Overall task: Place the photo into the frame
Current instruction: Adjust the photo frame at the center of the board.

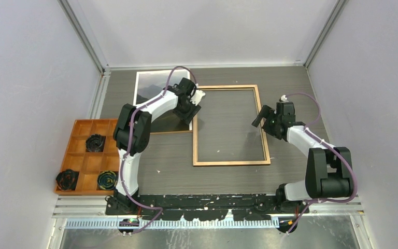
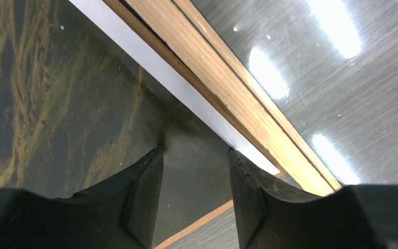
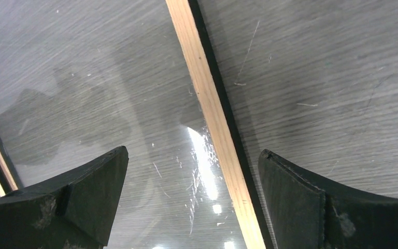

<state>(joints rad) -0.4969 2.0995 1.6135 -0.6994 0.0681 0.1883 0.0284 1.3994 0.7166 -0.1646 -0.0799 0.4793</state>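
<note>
The frame (image 1: 194,136) lies in the middle of the table with its light wood back up. The photo (image 1: 150,85), a dark landscape with a white border, lies at the back left beside the frame's left rail, partly under my left arm. My left gripper (image 1: 192,112) is open, low over the photo's near right corner. In the left wrist view its fingertips (image 2: 155,158) straddle the dark print (image 2: 83,104), with the wood rail (image 2: 228,88) to the right. My right gripper (image 1: 259,118) is open. In the right wrist view it (image 3: 193,153) straddles the frame's right rail (image 3: 207,109).
A clear pane (image 3: 109,93) lies inside the frame and reflects the lights. A brown board edge (image 2: 207,218) shows under the photo's near side. An orange compartment tray (image 1: 77,127) with black round parts stands at the left. Grey walls enclose the table.
</note>
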